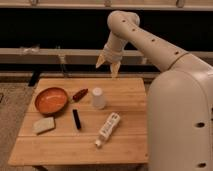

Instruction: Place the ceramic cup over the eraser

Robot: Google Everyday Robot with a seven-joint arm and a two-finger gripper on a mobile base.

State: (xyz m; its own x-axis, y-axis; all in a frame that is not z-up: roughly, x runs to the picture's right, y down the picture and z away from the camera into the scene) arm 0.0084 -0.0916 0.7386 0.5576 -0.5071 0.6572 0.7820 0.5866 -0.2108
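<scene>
The ceramic cup [98,98] is a small plain white tapered cup standing on the wooden table [130,140], right of the orange bowl. The eraser [76,119] is a slim black bar lying on the table, down and to the left of the cup and apart from it. My gripper [107,64] hangs from the white arm above the table's far edge, higher than and slightly right of the cup. Its two pale fingers [114,68] are spread apart and hold nothing.
An orange bowl [50,100] sits at the table's left. A small dark red oblong thing [80,94] lies between bowl and cup. A pale beige block [43,125] lies front left. A white labelled bottle [108,128] lies on its side front centre. My white body [180,120] fills the right.
</scene>
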